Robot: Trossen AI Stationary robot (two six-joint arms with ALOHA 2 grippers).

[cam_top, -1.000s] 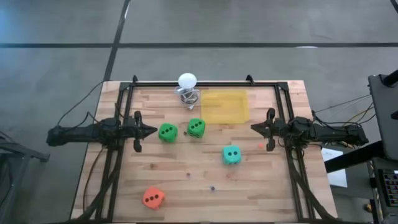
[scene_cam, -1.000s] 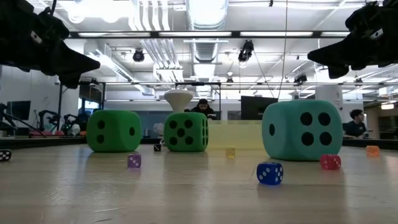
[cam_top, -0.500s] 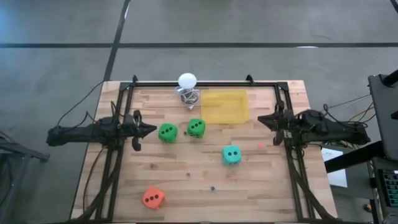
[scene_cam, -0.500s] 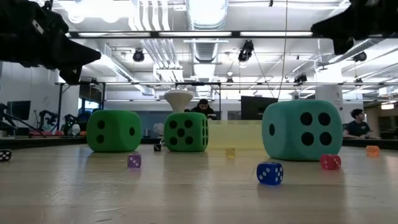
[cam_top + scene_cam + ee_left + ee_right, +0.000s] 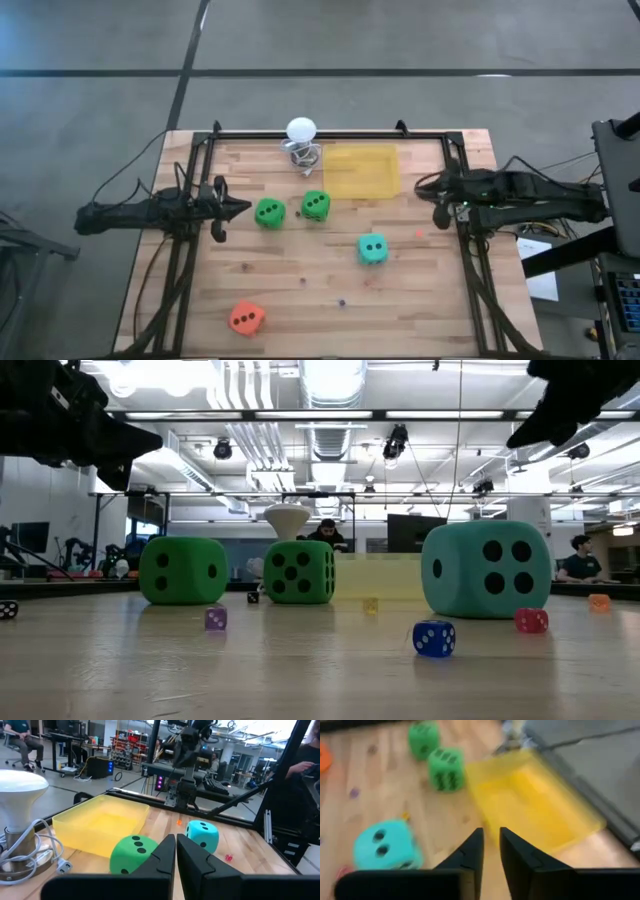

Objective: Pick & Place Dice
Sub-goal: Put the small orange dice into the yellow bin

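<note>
Seen from above, the pale wooden slat table (image 5: 300, 300) carries four soft cubes with black pips: two bright green dice (image 5: 269, 212) (image 5: 316, 205) side by side at centre, a teal die (image 5: 373, 248) lower right of them, and an orange-red die (image 5: 246, 318) alone at lower left. A translucent yellow plastic tray (image 5: 362, 170) sits upper centre beside a white light bulb on a metal base (image 5: 301, 131). The left gripper (image 5: 243, 209) hovers at mid-left, empty, just beside the nearer green die; the right gripper (image 5: 420, 187) hovers at mid-right, well apart from the dice. From table height, both arms hang in the upper corners above the dice. The left wrist view shows its fingers pressed together on nothing. The right wrist view shows a narrow gap between its fingers (image 5: 470, 852), holding nothing.
</note>
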